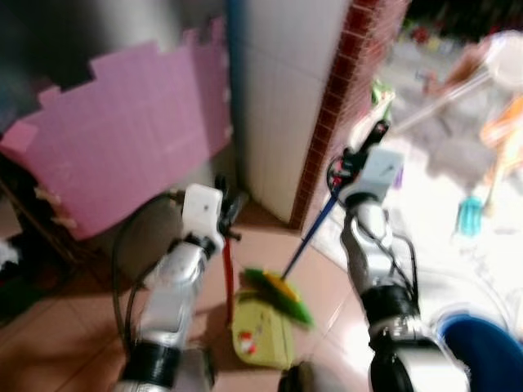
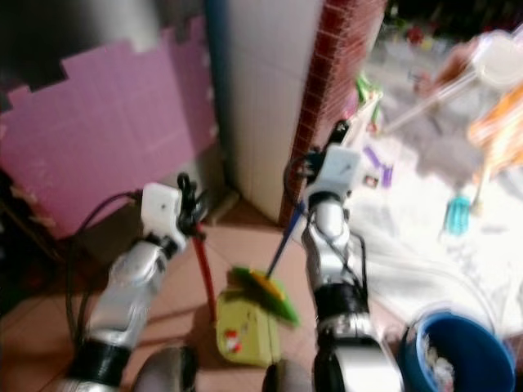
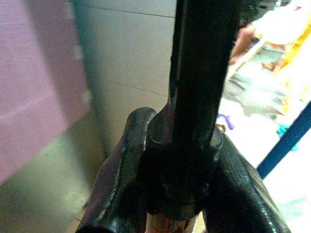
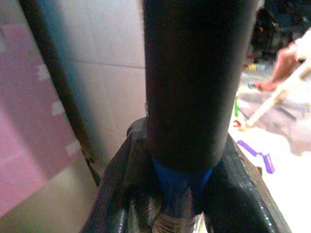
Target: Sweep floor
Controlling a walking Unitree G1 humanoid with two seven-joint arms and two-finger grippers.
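My left gripper [image 1: 227, 214] is shut on the top of the red handle [image 1: 228, 269] of a yellow-green dustpan [image 1: 261, 331] that rests on the tiled floor. In the left wrist view its black fingers [image 3: 121, 189] wrap the handle's dark top end [image 3: 182, 141]. My right gripper [image 1: 347, 167] is shut on the blue stick [image 1: 315, 224] of a broom. Its green and yellow bristles [image 1: 282, 294] lie at the dustpan's far edge. The right wrist view shows the blue stick [image 4: 180, 182] clamped between the fingers [image 4: 121, 189].
A pink foam mat [image 1: 122, 139] leans on the wall at left. A white tiled pillar [image 1: 286, 98] with a red brick edge [image 1: 339, 90] stands straight ahead. A blue bucket [image 2: 453, 347] sits at lower right. Toys and clutter [image 1: 470, 212] cover the bright floor at right.
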